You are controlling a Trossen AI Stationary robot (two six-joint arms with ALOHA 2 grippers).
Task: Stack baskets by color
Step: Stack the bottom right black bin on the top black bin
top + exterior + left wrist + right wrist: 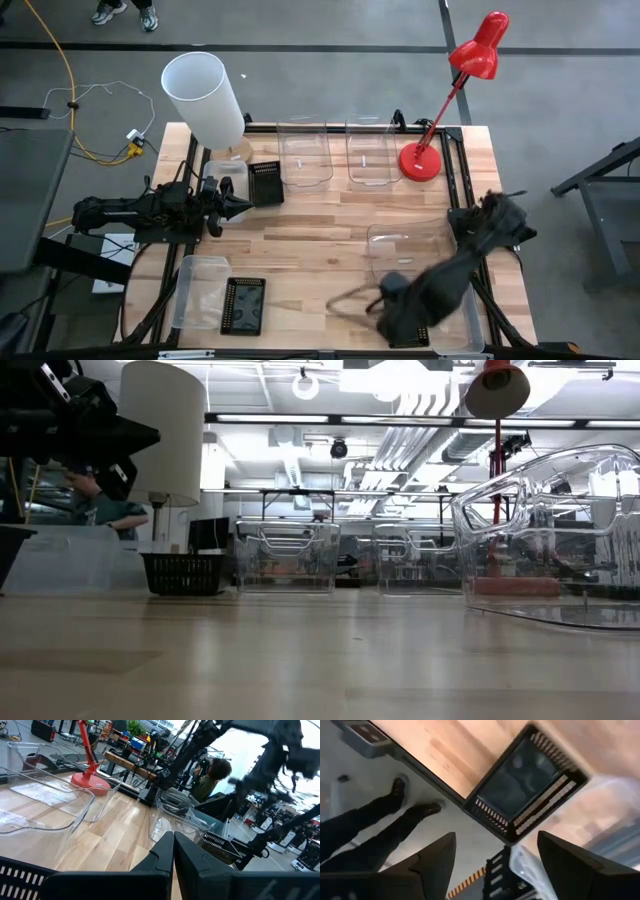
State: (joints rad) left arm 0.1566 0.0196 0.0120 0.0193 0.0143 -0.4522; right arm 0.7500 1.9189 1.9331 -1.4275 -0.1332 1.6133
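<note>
Black baskets: three are sitting apart on the desk (320, 240), none nested. One (418, 334) is lying at the near right edge, one (245, 305) at the near left, one (265, 183) toward the far left.
Frosted white baskets: three are showing, well apart. One (198, 288) is sitting just beside the near-left black one, another just beside the far-left black one, the third at the near right.
Clear baskets: two (305, 155) (371, 155) are standing side by side along the far edge. A larger one (410, 248) is lying on the right half (in the low view it is looking tilted).
Right end effector (495, 845): it is hovering over the near-right black basket with its fingers spread apart and gripping nothing. A translucent wall is showing beside that basket, and I cannot tell whether the two are touching.
Left end effector (172, 855): it is waiting above the far-left part of the desk with its fingers pressed together and nothing between them.
Progress: judging by how things are lying, no colour is sitting in a single stack yet, so most of the sorting is waiting to be done.
Likely step in hand: the right arm is dealing with the near-right black basket. Whether it is about to grasp or has just let go cannot be told.
Surroundings: a white cylinder lampshade (205, 95) and a red desk lamp (440, 110) are standing at the far corners, and a person's legs (370, 815) are showing on the floor past the near edge.
</note>
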